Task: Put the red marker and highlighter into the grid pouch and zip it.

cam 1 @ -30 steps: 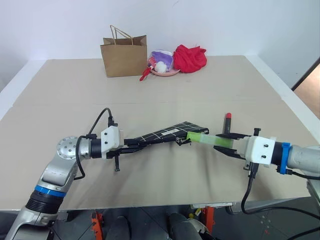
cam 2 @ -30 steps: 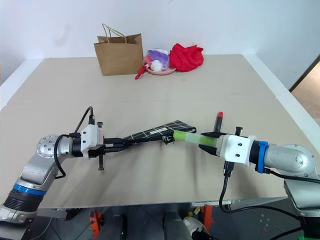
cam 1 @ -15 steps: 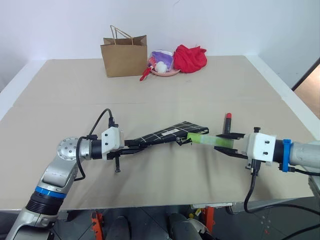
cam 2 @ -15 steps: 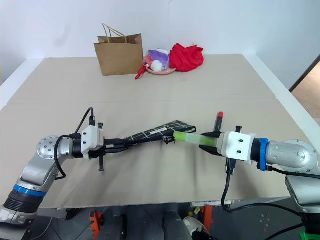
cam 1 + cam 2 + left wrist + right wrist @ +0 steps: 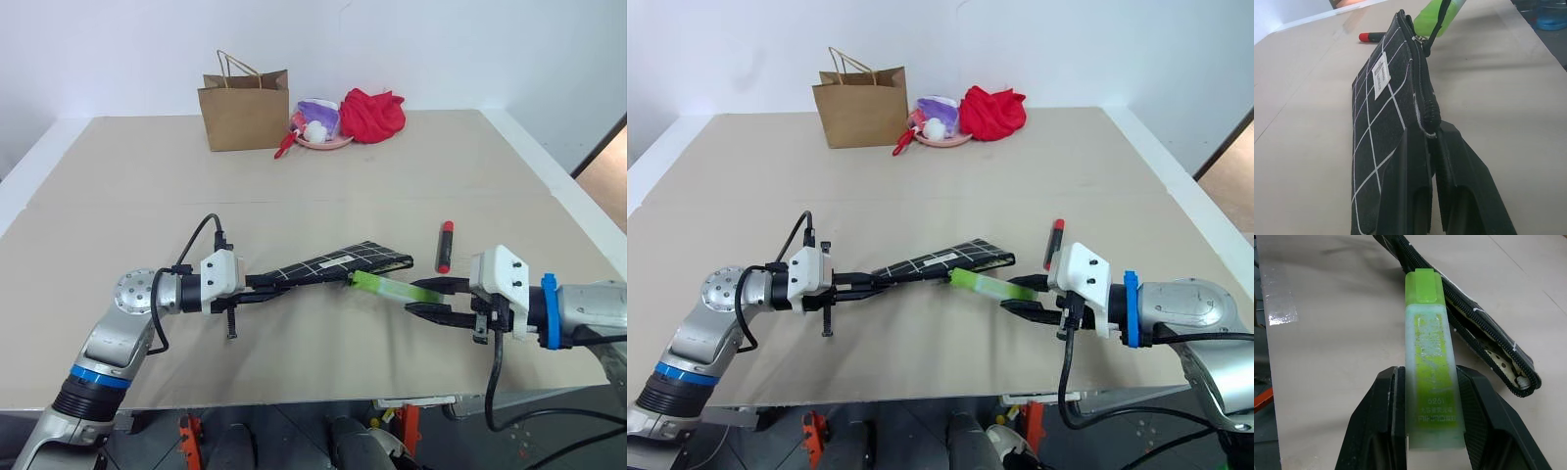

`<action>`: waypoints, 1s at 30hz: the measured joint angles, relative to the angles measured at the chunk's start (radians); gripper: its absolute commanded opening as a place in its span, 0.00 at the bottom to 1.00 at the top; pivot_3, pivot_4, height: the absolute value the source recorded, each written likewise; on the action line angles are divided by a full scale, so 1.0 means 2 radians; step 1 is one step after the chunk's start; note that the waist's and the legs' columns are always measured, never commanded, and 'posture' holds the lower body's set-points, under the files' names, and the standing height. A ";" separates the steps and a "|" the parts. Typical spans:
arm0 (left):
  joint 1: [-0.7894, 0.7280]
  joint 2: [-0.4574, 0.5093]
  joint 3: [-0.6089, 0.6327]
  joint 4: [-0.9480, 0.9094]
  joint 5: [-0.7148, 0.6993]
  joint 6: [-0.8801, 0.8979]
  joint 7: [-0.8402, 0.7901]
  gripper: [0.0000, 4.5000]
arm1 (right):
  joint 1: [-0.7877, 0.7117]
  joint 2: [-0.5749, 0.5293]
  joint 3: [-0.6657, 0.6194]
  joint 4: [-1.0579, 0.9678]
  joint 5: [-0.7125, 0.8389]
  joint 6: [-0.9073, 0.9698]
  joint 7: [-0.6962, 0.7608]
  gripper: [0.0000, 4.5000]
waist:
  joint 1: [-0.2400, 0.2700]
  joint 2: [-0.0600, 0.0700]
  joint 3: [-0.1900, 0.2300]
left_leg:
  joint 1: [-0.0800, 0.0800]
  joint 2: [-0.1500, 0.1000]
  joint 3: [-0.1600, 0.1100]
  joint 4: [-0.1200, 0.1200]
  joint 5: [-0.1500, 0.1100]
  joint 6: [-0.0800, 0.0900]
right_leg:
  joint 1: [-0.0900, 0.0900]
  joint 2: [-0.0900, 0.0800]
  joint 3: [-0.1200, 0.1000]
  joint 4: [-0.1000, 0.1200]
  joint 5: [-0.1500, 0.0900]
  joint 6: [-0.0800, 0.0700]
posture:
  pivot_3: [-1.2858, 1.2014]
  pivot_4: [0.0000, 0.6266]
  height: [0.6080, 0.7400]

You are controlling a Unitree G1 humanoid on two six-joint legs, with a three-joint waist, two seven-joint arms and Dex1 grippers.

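With the left gripper (image 5: 1432, 161) clamped on the flat black white-gridded fabric pouch (image 5: 338, 262), the right gripper (image 5: 1427, 406) gripped the chunky light-green highlighter (image 5: 387, 287) beside its unzipped mouth, apparently needing realignment before insertion, while the red-capped black marker (image 5: 444, 246) lay on the table.

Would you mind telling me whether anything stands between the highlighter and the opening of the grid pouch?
Nothing visible does. The right gripper holds the highlighter with its tip beside the grid pouch, whose zipper mouth gapes open. The left gripper pinches the pouch's other end.
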 measured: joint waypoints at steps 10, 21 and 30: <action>0.005 0.000 0.000 0.000 0.000 -0.001 0.000 0.00 | -0.005 0.000 -0.020 0.001 0.050 0.068 -0.012 0.24 | 0.000 0.000 0.000 | 0.000 0.000 0.000 0.000 0.000 0.000 | 0.000 0.000 0.000 0.000 0.000 0.000 | 0.52 0.24 1.00; 0.005 0.000 0.000 0.000 0.000 -0.005 0.000 0.00 | -0.015 -0.012 -0.018 0.002 0.071 0.112 -0.005 0.24 | 0.000 0.000 0.000 | 0.000 0.000 0.000 0.000 0.000 0.000 | 0.000 0.000 0.000 0.000 0.000 0.000 | 0.52 0.24 1.00; 0.005 0.000 0.000 0.000 0.001 -0.006 0.000 0.00 | -0.028 -0.013 -0.009 0.013 0.072 0.135 -0.002 0.24 | 0.000 0.000 0.000 | 0.000 0.000 0.000 0.000 0.000 0.000 | 0.000 0.000 0.000 0.000 0.000 0.000 | 0.52 0.24 1.00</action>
